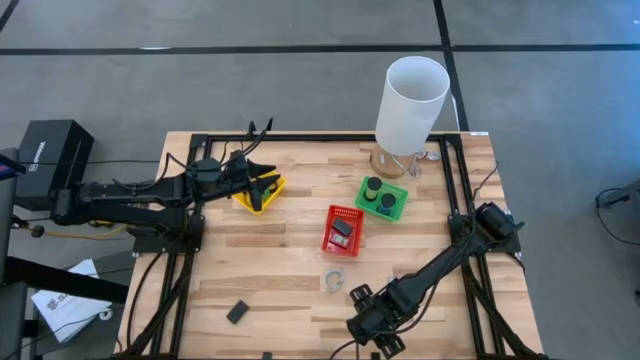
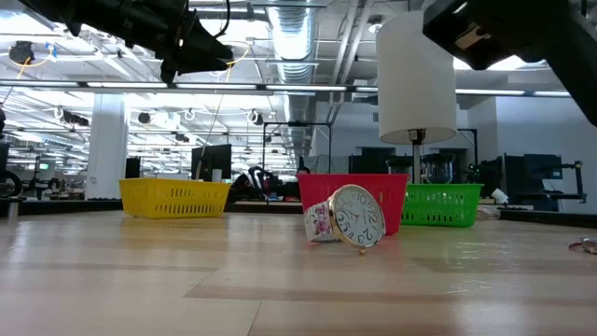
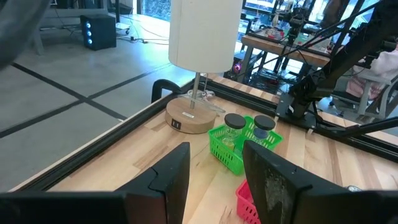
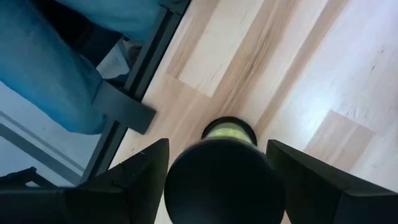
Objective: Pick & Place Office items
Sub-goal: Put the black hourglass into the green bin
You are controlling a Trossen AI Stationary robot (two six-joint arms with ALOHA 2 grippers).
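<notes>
R gripper (image 4: 217, 180) is holding a black cylinder (image 4: 224, 186) between wide jaws w/ sides gripped, looking light, rigid, maybe slick; L gripper (image 3: 214, 180) is hovering w/ jaws apart, empty.

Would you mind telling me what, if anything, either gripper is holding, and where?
The right gripper clamps a black cylinder across its round sides. The left gripper is open and empty.

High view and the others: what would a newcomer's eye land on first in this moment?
The tall white lamp at the table's far edge stands out first, with the green basket, red basket and yellow basket in a row before it. In the low view a watch stands on edge in front of the red basket. The right gripper, at the near edge, clamps a black cylinder; the left gripper hangs open over the yellow basket.
</notes>
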